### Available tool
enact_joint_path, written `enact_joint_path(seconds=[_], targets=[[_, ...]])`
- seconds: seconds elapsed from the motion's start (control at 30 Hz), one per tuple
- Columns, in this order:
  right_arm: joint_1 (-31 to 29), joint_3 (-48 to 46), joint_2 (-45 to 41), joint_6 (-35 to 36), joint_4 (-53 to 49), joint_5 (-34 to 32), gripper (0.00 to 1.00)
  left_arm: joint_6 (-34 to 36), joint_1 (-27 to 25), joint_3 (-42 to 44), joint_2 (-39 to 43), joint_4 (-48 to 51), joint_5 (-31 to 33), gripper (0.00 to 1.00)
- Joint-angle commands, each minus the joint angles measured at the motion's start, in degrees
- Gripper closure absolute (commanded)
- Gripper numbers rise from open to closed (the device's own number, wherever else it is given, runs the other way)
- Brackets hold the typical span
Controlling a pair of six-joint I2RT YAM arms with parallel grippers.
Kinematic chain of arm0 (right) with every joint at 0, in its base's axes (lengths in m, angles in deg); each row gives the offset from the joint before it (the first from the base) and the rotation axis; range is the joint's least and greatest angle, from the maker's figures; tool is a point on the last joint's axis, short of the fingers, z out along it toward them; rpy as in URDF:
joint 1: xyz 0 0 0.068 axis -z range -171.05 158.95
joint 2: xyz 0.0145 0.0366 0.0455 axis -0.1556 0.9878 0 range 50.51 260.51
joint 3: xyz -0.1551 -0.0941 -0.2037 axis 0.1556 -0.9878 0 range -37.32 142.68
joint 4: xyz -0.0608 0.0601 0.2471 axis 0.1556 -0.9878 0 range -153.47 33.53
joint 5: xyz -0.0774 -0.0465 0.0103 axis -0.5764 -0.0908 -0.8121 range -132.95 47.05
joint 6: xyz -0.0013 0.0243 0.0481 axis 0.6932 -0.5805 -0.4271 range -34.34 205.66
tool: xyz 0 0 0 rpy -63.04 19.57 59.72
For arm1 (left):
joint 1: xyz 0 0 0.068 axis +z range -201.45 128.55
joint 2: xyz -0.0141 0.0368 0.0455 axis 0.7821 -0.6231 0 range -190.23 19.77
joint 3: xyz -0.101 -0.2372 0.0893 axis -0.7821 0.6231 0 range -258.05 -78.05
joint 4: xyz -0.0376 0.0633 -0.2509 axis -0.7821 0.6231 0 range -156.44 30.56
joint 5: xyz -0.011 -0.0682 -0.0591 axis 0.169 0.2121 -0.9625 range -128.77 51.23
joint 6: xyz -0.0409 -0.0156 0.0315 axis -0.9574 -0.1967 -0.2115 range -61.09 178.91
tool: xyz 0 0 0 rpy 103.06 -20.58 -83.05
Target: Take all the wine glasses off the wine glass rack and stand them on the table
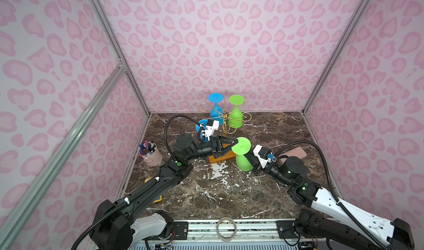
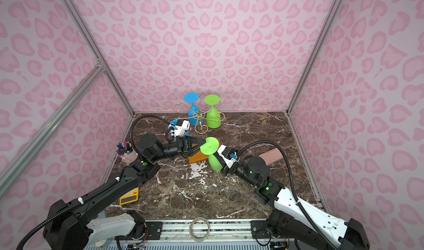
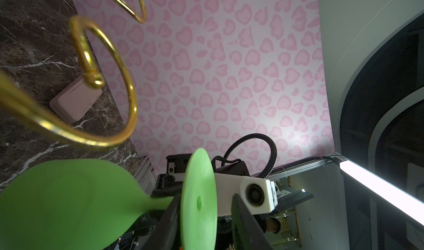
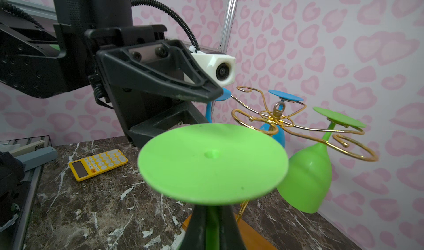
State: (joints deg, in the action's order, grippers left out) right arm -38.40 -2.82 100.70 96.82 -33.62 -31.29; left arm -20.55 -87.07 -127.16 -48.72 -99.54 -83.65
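The right gripper (image 4: pixel 212 214) pinches the stem of the green wine glass (image 1: pixel 243 161), foot up, clear of the wine glass rack (image 1: pixel 224 116), over the middle of the table (image 1: pixel 218 198). The left gripper (image 3: pixel 206 199) straddles its foot, part open; it should close squarely on the disc before the right lets go.

Bright even light; glaring lamp strip (image 3: pixel 380 191); near wine glass rack (image 3: pixel 34 114) blurry.

Two green glasses (image 1: pixel 241 146), two blue glasses (image 1: pixel 215 99), one rack (image 1: pixel 219 160).
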Motion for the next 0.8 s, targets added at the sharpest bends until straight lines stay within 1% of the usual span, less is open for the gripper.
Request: enact_joint_path(seconds=[0.0,0.37,0.53,0.7,0.73,0.77], targets=[[0.0,0.5,0.8,0.7,1.3,-0.7,1.00,0.4,-0.1,0.5,-0.1,-2.6,-0.5,0.69],[-0.1,1.4,3.0,1.3,1.2,-0.7,1.00,0.7,-0.1,-0.2,-0.3,-0.7,-2.4,0.84],[-0.1,1.6,3.7,1.4,1.2,-0.4,1.00,0.3,-0.1,-0.7,-0.9,-0.9,-3.3,0.96],[-0.1,1.7,4.1,0.5,1.2,-0.7,1.00,-0.8,0.2,-1.1,-1.0,-2.2,-4.3,0.96],[-0.1,1.8,4.1,0.2,1.1,-1.0,0.97,-1.8,0.5,-1.0,-1.0,-3.5,-4.7,0.96],[-0.1,1.8,3.9,-0.4,1.0,-1.4,0.89,-3.1,1.0,-0.7,-1.0,-5.2,-5.0,0.96]])
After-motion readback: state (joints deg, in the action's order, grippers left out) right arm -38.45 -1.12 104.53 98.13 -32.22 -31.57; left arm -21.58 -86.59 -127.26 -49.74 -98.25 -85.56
